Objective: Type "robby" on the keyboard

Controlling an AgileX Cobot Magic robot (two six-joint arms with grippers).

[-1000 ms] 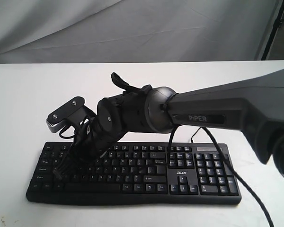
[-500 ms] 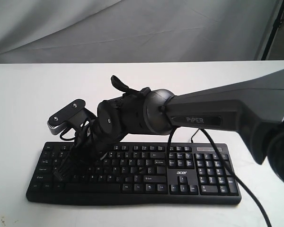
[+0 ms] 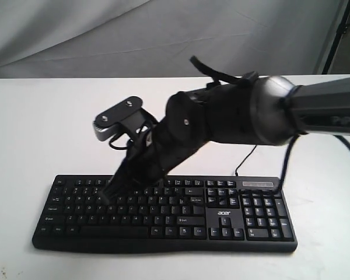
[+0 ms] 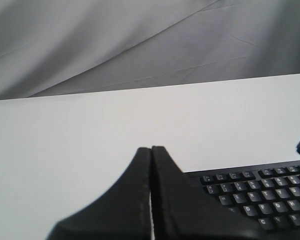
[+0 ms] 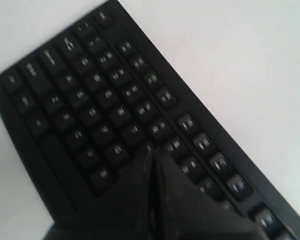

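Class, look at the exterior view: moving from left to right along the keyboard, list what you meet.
Right arm's shut black pincer above the letter keys → small white "acer" logo → block of number-pad keys, all on the wide black plastic keyboard.

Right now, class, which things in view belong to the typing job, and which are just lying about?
Belong to the job:
keyboard
right claw, shut, over the letter keys

Just there:
left claw, shut
white table
grey cloth behind
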